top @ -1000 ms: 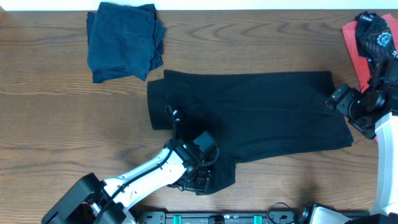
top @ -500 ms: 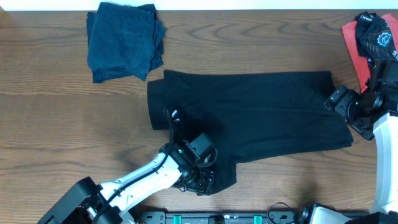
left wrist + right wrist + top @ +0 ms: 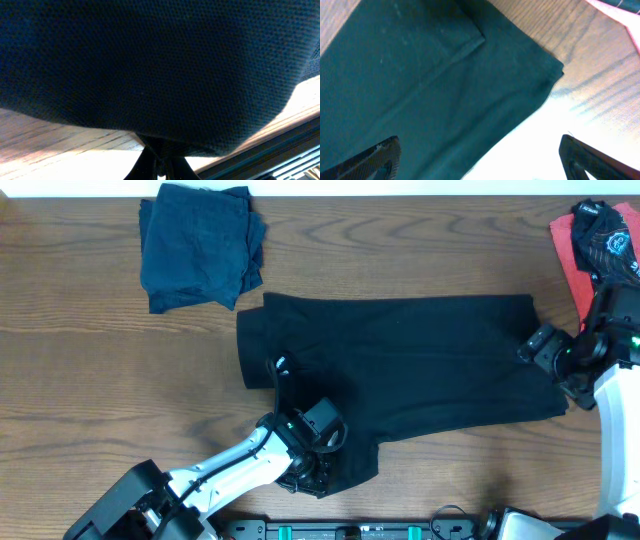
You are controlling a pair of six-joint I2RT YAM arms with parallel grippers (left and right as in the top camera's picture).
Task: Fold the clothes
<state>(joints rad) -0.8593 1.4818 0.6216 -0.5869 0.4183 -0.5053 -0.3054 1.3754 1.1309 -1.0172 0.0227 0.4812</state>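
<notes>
Left fingers closed, pinching an edge of the black shirt; dark cloth fills nearly the whole wrist view. Left gripper sits at the shirt's near-left corner.

Far left: navy shirt, folded, a bit rumpled, by the table's back edge, apart from the black one.

Centre: black shirt spread flat and wide.

Right gripper over its right edge. Right fingers spread wide, holding nothing; shirt corner and bare wood show between them.

Far right: coral shirt, with logo shirt lying on it, at the frame edge.
</notes>
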